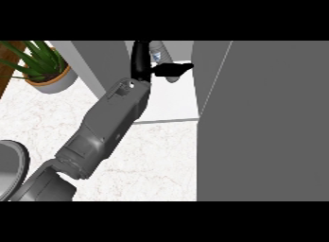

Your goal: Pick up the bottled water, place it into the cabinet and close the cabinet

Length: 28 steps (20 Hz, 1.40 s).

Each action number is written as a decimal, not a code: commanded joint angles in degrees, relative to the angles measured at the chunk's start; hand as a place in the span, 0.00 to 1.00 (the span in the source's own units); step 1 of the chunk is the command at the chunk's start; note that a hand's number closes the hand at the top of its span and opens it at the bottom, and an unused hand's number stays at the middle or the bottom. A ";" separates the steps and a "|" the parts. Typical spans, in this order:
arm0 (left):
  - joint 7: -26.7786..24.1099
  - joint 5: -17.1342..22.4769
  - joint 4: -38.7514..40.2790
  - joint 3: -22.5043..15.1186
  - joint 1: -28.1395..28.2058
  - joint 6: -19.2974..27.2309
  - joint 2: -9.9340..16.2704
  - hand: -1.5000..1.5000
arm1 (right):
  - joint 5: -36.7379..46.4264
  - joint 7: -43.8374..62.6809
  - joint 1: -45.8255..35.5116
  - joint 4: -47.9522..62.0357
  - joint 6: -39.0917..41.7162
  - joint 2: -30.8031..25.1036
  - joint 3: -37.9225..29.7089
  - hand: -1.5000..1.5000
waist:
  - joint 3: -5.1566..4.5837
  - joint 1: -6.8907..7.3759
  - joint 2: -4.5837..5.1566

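Observation:
The bottled water (158, 51), clear with a blue label, stands inside the open cabinet on its white shelf (173, 101). My left hand (141, 64) reaches into the cabinet on its grey forearm (108, 127). Its fingers (136, 49) point straight up along the bottle's left side. The thumb (173, 69) sticks out straight to the right across the bottle's lower part and hides much of it. The hand is open, not curled round the bottle. The grey cabinet door (272, 123) stands open on the right. My right hand does not show.
A potted plant (47, 71) stands at the back left on the white marble counter (153, 160). A grey round object (1, 165) sits at the lower left edge. A grey cabinet wall (101, 64) rises left of the shelf.

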 commanded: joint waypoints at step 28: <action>2.59 4.57 -44.53 -10.88 28.53 -9.17 0.24 0.00 | -3.49 5.96 1.26 -7.56 -2.35 -0.01 1.28 0.00 | 0.01 4.46 -1.68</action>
